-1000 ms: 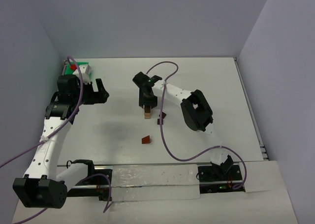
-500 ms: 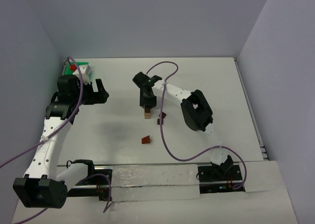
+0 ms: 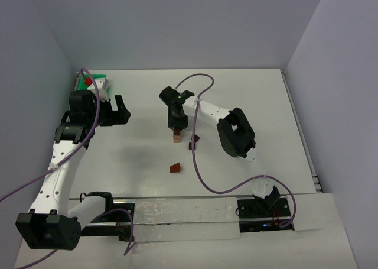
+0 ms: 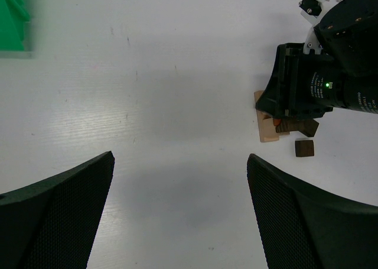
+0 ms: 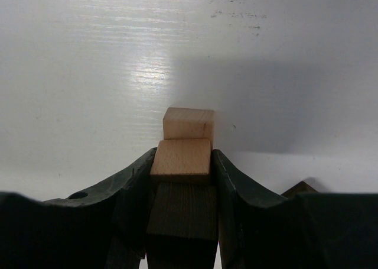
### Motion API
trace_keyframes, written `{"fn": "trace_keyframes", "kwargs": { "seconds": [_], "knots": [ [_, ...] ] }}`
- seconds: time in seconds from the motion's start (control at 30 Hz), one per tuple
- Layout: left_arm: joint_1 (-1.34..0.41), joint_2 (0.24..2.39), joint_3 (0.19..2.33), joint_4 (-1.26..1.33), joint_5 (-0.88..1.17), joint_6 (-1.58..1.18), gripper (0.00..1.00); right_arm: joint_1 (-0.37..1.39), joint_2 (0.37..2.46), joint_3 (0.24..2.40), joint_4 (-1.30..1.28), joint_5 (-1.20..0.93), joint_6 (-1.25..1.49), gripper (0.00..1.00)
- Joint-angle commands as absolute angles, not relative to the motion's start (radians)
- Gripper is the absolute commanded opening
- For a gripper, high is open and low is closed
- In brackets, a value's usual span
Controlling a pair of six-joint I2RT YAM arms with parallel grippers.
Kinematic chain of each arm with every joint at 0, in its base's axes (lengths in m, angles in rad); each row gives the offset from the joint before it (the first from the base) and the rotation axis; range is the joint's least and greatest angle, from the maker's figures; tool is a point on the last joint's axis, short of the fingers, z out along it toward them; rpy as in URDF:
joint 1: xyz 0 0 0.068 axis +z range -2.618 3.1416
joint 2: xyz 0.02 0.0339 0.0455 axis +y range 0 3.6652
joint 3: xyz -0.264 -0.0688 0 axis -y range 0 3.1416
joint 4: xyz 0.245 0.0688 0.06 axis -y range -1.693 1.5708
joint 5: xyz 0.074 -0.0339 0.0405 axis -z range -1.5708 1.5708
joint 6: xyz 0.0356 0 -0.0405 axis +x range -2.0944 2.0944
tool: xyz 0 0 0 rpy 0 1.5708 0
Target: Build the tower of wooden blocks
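The right fingers (image 5: 133, 186) are around a dark brown block (image 5: 181, 158) at the tower (image 3: 176, 138), seemingly to seat it squarely, while the left fingers (image 4: 59, 210), spread empty, are hovering well left of it.

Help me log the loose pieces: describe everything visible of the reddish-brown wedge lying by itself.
The reddish-brown wedge is a tiny piece that looks like wood, with one sloped face. It lies alone on the white table, nearer the arm bases than the dark brown block in the right gripper. Nothing touches it apart from the table. It shows only in the top view, too small to tell its grain or which face is down.
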State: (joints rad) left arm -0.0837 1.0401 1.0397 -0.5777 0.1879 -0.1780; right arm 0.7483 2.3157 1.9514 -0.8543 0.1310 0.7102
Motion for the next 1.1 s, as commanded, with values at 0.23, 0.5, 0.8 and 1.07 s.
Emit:
{"fn": "trace_keyframes", "kwargs": {
  "seconds": [0.23,0.5,0.8,1.07],
  "knots": [
    [-0.077,1.037,1.046,-0.532,0.210,-0.178,0.99,0.756,2.333,1.988,-0.861,0.152,0.721,0.43],
    [-0.077,1.039,1.045,-0.531,0.209,-0.178,0.99,0.763,2.330,1.988,-0.856,0.149,0.714,0.78],
    [-0.077,1.032,1.043,-0.534,0.210,-0.176,0.99,0.782,2.322,2.010,-0.856,0.142,0.687,0.91],
    [-0.075,1.028,1.043,-0.537,0.212,-0.175,0.99,0.797,2.303,2.011,-0.856,0.152,0.658,0.93]
  ]
}}
